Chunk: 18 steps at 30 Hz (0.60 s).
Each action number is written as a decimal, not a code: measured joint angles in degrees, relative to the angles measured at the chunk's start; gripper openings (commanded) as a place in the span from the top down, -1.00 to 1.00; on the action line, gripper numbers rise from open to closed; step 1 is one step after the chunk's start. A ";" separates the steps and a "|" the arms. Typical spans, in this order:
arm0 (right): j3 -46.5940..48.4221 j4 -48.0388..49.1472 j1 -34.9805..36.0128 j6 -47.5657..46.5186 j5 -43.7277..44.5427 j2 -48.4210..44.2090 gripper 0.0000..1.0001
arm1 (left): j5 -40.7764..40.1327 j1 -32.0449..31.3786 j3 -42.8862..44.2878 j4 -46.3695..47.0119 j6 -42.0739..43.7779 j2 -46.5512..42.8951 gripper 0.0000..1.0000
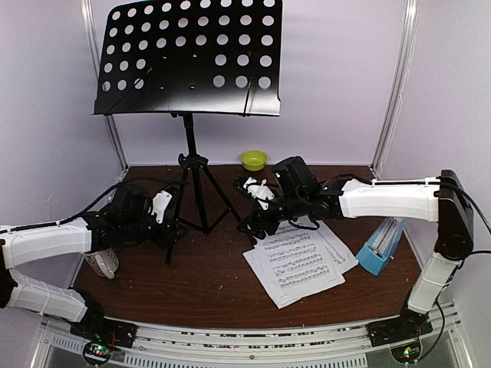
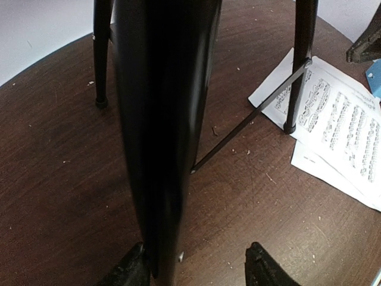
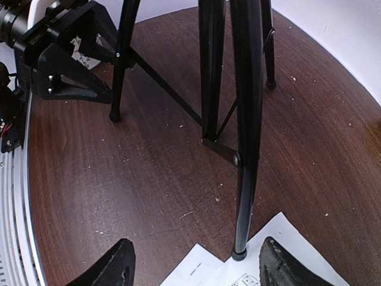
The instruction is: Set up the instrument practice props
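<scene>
The black music stand (image 1: 189, 54) stands upright at the back left on its tripod (image 1: 196, 192). My left gripper (image 1: 173, 228) is low at the tripod's near-left leg. In the left wrist view that leg (image 2: 161, 131) runs between the open jaws, close to the left finger (image 2: 128, 271) and well apart from the right one. My right gripper (image 1: 250, 223) is open at the right leg (image 3: 247, 149), whose foot rests on the edge of the sheet-music pages (image 1: 299, 261). The blue metronome (image 1: 381, 245) sits right of the pages.
A lime-green bowl (image 1: 254, 159) sits at the back behind the tripod. A white mug (image 1: 102, 262) stands under my left arm at the table's left edge. The pages (image 2: 339, 125) fan out right of the tripod legs. Metal frame posts rise at both back corners.
</scene>
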 measured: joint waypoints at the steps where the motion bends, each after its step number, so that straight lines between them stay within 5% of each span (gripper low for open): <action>1: 0.85 0.00 -0.42 -0.20 -0.57 0.94 -0.44 | 0.22 0.11 0.00 0.07 -0.04 0.24 -0.13; 18: 13.20 -1.44 -3.45 -4.90 -7.52 14.03 -0.31 | 4.39 2.27 -0.83 6.29 -0.68 5.42 -0.06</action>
